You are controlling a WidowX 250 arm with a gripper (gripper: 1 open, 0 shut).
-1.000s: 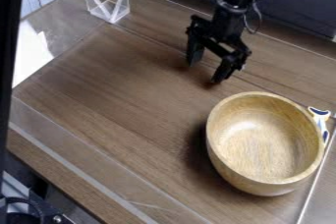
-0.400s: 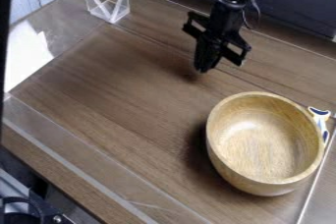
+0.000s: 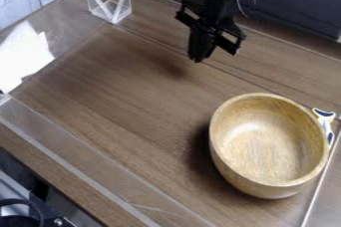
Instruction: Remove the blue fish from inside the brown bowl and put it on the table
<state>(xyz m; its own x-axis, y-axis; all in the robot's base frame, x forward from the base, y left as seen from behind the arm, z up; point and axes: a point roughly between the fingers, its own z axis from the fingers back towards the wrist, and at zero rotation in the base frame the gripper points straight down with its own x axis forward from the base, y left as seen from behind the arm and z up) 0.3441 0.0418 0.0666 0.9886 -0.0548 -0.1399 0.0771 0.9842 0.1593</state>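
Note:
The brown bowl [image 3: 270, 143] stands on the table [image 3: 120, 102] at the right front, and its hollow shows only bare wood. The blue fish is not plainly in view. A small pale and bluish thing [image 3: 325, 117] pokes in beside the bowl's right rim at the frame edge, and I cannot tell what it is. My gripper [image 3: 200, 57] hangs over the table behind and left of the bowl, well apart from it. Its fingers are shut, pointing down, and I see nothing between them.
A clear folded plastic stand [image 3: 107, 2] sits at the back left. White paper [image 3: 20, 57] lies off the left edge. The table's pale glossy edge strip [image 3: 80, 161] runs along the front left. A dark wall closes the back.
The gripper's fingers went from spread open to shut. The arm has lifted and shifted slightly back and left, away from the bowl. The bowl has not moved.

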